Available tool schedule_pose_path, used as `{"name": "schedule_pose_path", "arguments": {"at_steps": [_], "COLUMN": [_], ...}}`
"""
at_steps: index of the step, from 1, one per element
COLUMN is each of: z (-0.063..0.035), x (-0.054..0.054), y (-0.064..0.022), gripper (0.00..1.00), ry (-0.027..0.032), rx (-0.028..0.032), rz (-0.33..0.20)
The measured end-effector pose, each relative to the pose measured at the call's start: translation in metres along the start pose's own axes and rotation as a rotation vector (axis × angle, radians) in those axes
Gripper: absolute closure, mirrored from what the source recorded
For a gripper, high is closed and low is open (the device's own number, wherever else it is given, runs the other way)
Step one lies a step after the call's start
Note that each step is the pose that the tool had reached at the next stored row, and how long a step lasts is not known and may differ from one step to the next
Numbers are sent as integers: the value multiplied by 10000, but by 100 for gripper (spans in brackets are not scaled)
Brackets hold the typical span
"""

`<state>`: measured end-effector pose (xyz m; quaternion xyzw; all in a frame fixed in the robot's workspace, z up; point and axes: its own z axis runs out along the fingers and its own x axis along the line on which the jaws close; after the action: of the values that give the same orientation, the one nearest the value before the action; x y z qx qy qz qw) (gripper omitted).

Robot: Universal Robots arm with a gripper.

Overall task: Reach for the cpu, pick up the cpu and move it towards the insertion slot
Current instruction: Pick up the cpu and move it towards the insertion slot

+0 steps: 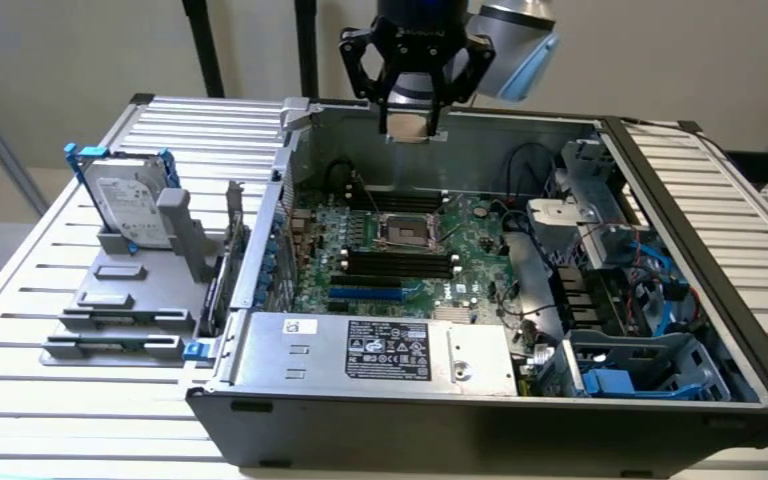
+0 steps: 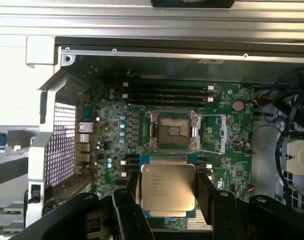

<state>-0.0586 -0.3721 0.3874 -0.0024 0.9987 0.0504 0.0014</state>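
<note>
1. Robot arm [image 1: 518,35] reaching straight down from the top of the exterior view, wrist vertical, black gripper [image 1: 411,128] hanging above the rear wall of an open computer case [image 1: 491,420].
2. Fingers [image 2: 204,192] clamped on the cpu [image 2: 168,186]: in the wrist view, black pads pressing two opposite edges of the flat silver chip, printed metal top facing the camera.
3. In the exterior view, cpu [image 1: 411,127] seen with its broad face showing, as a pale block between the fingertips, raised clear of the board, touching nothing but the gripper.
4. Insertion slot [image 1: 406,231] lying below the held chip, toward 6 o'clock from it in the exterior view, well apart in height. In the wrist view, slot [image 2: 173,131] sitting at 12 o'clock from the chip, silver frame around a dark centre, near but not overlapped.
5. Green motherboard [image 1: 478,262] flat on the case floor, rows of black memory slots [image 1: 398,262] on either side of the socket, a blue card slot [image 1: 364,294] at 7 o'clock from the socket.
6. Grey power supply [image 1: 384,352] with a white label along the case's near edge; tangle of blue and black cables [image 1: 624,280] at the exterior view's right.
7. Case resting on a slatted metal table [image 1: 37,300]. Upright silver hard drive [image 1: 131,205] in a blue-edged bracket standing on a grey holder [image 1: 117,310] at the exterior view's left.
8. Plain pale wall [image 1: 64,50] behind, dark vertical poles [image 1: 204,45] rising at the back.
</note>
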Motion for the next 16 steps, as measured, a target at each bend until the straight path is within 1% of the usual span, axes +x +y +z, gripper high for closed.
{"name": "schedule_pose_path", "arguments": {"at_steps": [10,16], "z": [37,62], "x": [-54,-67], "y": [74,155], "gripper": [45,45], "ry": [-37,-48], "rx": [5,6], "rz": [378,474]}}
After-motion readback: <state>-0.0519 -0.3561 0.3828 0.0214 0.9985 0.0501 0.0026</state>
